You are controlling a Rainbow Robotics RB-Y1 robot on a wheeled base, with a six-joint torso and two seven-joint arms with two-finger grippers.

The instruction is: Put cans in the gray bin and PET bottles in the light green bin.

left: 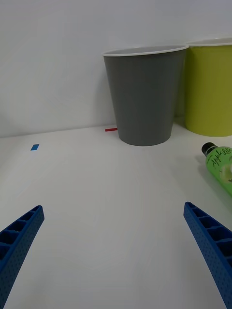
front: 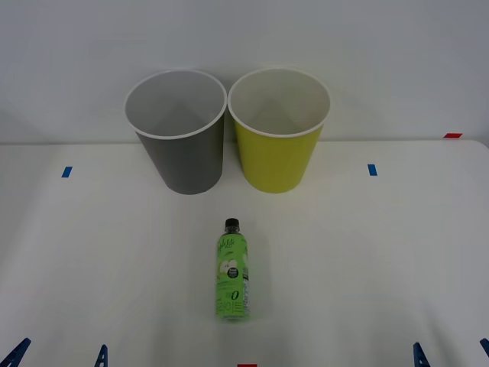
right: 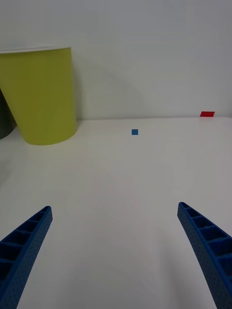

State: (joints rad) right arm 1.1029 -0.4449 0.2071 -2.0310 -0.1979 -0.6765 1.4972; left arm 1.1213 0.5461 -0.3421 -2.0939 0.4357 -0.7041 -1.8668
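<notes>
Though flat, bottle (front: pixel 234 269) outside pincers (apart).

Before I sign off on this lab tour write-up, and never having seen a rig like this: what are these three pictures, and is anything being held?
It is a two-armed robot on wheels. One camera looks down from above its arms; the other two sit on its wrists. The blue ribbed prongs are its grippers, left gripper and right gripper, both open and holding nothing. On the white table stand the gray bin and the light green bin side by side, with the PET bottle lying in front of them, cap toward the bins.
</notes>
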